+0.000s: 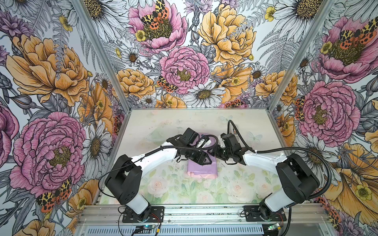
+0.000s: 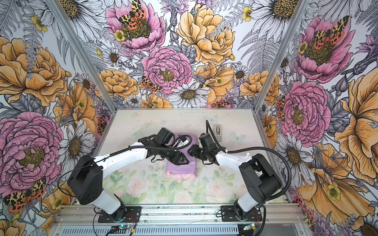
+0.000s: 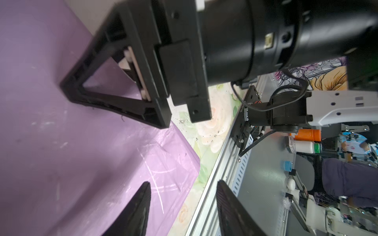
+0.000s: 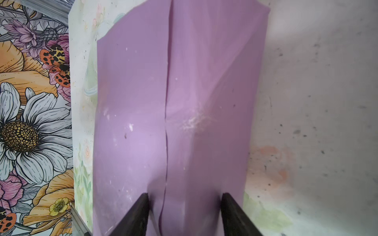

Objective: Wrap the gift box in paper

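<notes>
Under the lilac paper [image 4: 131,143], the gift box [image 1: 199,168] is lying mid-table [image 1: 163,183]. The left gripper [image 3: 183,183] is hovering at its edge, jaws parted, empty. The right gripper [image 4: 185,196], jaws also apart, is resting on the paper. A tape dispenser [image 2: 217,131] is standing beyond.

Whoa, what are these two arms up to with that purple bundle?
Two robot arms are wrapping a present. The paper is already folded over the gift box, which shows only as a lilac block. The right gripper has its jaws apart over the parcel, one finger seemingly resting on the paper; the left gripper hovers open close by. A grey tape dispenser stands apart behind.
</notes>
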`<action>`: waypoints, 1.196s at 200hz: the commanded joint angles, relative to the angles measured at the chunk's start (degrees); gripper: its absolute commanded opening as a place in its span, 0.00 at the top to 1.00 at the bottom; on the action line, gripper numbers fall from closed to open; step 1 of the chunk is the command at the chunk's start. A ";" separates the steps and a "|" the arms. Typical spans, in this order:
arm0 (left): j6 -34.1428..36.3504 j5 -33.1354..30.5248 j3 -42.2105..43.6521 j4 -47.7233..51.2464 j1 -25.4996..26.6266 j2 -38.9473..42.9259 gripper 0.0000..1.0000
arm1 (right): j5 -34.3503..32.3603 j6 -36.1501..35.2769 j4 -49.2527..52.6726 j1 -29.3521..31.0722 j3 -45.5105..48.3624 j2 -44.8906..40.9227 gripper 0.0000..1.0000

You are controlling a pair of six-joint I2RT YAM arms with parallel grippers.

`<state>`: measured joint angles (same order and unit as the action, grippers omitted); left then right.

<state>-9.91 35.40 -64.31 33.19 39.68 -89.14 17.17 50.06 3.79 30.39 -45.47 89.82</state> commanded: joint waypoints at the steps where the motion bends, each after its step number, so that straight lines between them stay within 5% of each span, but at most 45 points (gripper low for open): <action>1: -6.59 -8.60 -1.11 -0.32 -3.50 4.77 0.34 | -2.89 -0.94 2.97 0.19 0.06 1.85 0.44; 25: -15.72 -15.16 2.31 -0.45 -10.50 8.36 0.26 | -3.24 -0.94 3.13 0.36 0.18 1.13 0.44; 53: -20.85 -14.86 6.92 -0.88 -17.09 7.83 0.19 | -3.02 -1.10 3.11 0.59 -0.47 0.71 0.44; 140: -23.63 -16.14 4.45 -5.40 -11.53 -1.27 0.19 | -3.36 -1.18 5.40 1.11 -3.24 -0.06 0.41; 183: -24.72 -17.56 4.18 -5.33 -10.43 -2.14 0.20 | -2.61 -0.86 8.75 0.72 -5.71 -1.62 0.28; 239: -24.71 -18.64 2.66 -4.44 -8.66 -2.68 0.21 | -2.40 -0.22 12.39 0.88 -8.14 -0.93 0.25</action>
<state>-34.20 18.50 -59.29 29.41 29.95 -91.33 15.07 49.67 13.65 31.16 -51.57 89.32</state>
